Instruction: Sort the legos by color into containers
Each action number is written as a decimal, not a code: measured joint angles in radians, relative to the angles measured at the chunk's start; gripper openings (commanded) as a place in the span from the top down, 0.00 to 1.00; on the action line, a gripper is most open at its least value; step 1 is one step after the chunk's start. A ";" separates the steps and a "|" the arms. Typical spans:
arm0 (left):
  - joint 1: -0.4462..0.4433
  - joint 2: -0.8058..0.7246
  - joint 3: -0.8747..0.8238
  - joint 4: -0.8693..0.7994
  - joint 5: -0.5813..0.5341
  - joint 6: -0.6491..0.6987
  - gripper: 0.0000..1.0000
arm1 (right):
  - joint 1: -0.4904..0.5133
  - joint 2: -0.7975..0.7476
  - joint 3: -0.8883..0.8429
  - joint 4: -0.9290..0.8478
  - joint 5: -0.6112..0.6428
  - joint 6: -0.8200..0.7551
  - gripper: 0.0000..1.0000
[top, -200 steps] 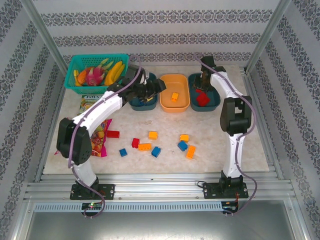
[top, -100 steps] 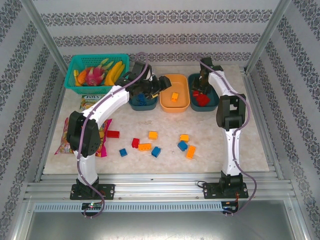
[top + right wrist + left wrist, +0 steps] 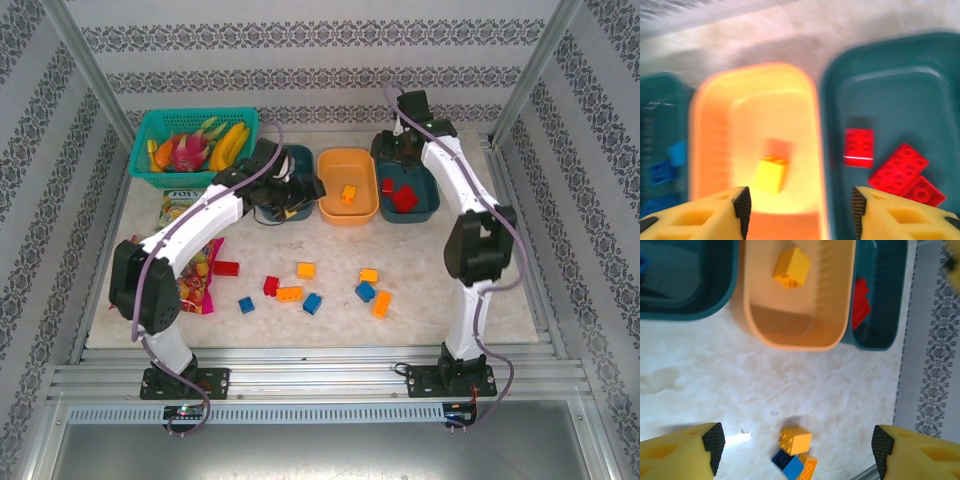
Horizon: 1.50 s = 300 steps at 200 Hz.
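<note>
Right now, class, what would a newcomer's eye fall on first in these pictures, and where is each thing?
The orange tub in the middle of the far row stands out, with one yellow brick inside, and the teal tub to its right holds red bricks. Loose bricks in red, blue and orange lie scattered across the near part of the table. A turquoise basket of fruit sits in the far left corner.

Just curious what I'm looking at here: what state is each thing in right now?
Left hand: open, empty.
Right hand: open, empty.
Orange plastic tub: holds one yellow brick.
Right dark teal plastic tub: holds red bricks.
Left dark teal plastic tub: holds blue bricks.
Small loose plastic bricks: scattered on table, unsorted.
</note>
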 measured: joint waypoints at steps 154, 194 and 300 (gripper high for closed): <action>-0.212 0.109 -0.201 -0.181 -0.197 0.227 0.23 | 0.347 -0.635 -1.154 0.669 -0.006 0.285 0.22; -0.216 0.204 -0.160 -0.187 -0.235 0.259 0.34 | 0.347 -0.652 -1.173 0.689 0.003 0.311 0.22; -0.230 0.254 -0.059 -0.217 -0.337 0.281 0.57 | 0.298 -0.663 -1.178 0.681 -0.002 0.320 0.26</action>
